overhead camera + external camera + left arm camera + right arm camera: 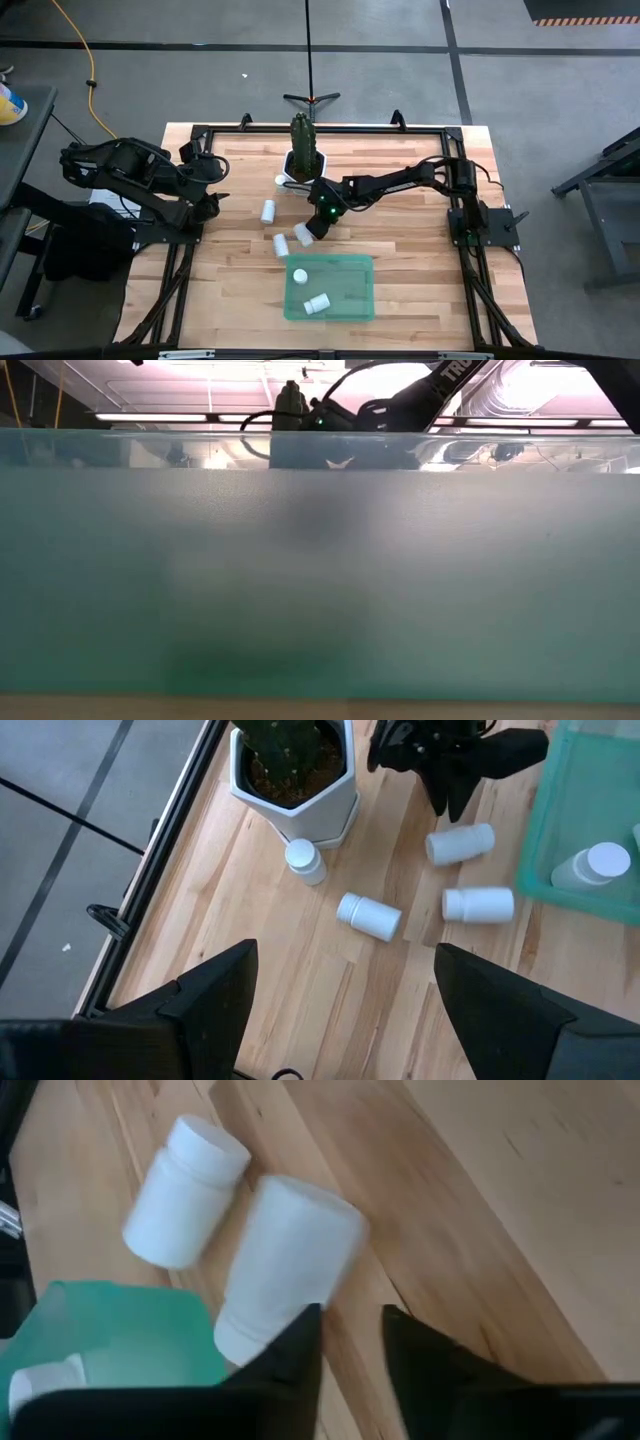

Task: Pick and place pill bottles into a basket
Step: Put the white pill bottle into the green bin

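Observation:
The green basket (330,287) lies at the near middle of the table, with two white pill bottles in it (300,274) (317,303). Several more bottles are on the wood: one upright by the pot (281,181), and three lying down (268,211) (281,244) (304,235). My right gripper (318,225) (352,1342) hangs low beside the last bottle (285,1265), its fingers a narrow gap apart with bare wood between them. My left gripper (215,195) (340,990) waits wide open and empty at the table's left. My right gripper has the lying bottle's cap end (240,1342) just outside one finger (300,1350), not between the two. The finger covers that spot, so I cannot tell whether it touches the bottle. The bottle lies on its side on the table.
A white hexagonal pot with a cactus (304,160) stands at the far middle, just behind my right gripper. A black frame (190,135) runs along the table's edges. The basket's green wall (320,580) fills the low view. Bare wood (420,230) lies to the right.

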Robot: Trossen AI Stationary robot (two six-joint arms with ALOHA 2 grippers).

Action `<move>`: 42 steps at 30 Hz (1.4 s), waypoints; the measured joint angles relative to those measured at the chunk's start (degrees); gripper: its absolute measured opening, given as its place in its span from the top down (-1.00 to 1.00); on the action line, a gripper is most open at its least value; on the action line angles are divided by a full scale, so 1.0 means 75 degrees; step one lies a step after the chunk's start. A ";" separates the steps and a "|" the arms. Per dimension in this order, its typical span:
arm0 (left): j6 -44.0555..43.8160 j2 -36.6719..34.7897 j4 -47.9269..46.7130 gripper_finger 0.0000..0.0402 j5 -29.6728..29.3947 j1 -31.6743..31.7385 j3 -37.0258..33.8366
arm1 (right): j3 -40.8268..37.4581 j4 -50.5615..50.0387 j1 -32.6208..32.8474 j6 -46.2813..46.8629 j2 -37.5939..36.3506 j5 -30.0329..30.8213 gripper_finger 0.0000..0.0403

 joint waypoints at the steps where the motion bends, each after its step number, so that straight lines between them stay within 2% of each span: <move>1: 0.0000 0.0000 0.0000 -0.68 0.0000 0.0000 0.0000 | 0.0000 0.0077 -0.0003 0.0000 0.0000 -0.0020 0.36; 6: -0.0003 0.0000 0.0003 -0.68 0.0003 0.0002 0.0000 | 0.0003 0.0349 -0.0019 0.0360 -0.0012 0.0009 -0.15; 11: -0.0006 0.0000 0.0006 -0.68 0.0003 0.0001 0.0000 | 0.0003 0.0737 0.0012 0.0588 -0.0012 -0.0123 -0.47; 15: -0.0009 0.0000 0.0009 -0.68 0.0003 -0.0001 0.0000 | 0.0051 0.1467 0.0165 0.0062 -0.0023 -0.0279 -0.54; 19: -0.0067 0.0000 0.0009 -0.68 0.0006 0.0001 0.0000 | 0.0510 0.1070 0.0295 -0.1197 -0.0023 -0.0301 -0.55; 23: -0.0142 0.0000 0.0009 -0.68 0.0009 -0.0001 0.0002 | 0.1384 -0.0579 0.0321 -0.3031 -0.0023 -0.0026 -0.55; 26: -0.0212 0.0000 0.0009 -0.68 0.0009 0.0001 0.0002 | 0.2164 -0.2297 0.0329 -0.3789 -0.0023 0.1259 -0.55; 29: -0.0329 0.0000 0.0009 -0.68 0.0012 0.0002 0.0003 | 0.2853 -0.3583 0.0234 -0.3254 -0.0023 0.2566 -0.55; 31: -0.0361 0.0000 0.0009 -0.68 0.0012 0.0001 0.0003 | 0.3232 -0.4077 0.0117 -0.2211 -0.0024 0.2881 -0.55; 38: -0.0551 0.0000 0.0009 -0.68 0.0012 0.0002 0.0003 | 0.3791 -0.5047 0.0134 0.0012 -0.0041 0.2414 -0.55; 42: -0.0545 0.0000 0.0009 -0.68 0.0012 0.0002 0.0003 | 0.3773 -0.5920 0.0375 0.0584 -0.0038 0.2303 -0.55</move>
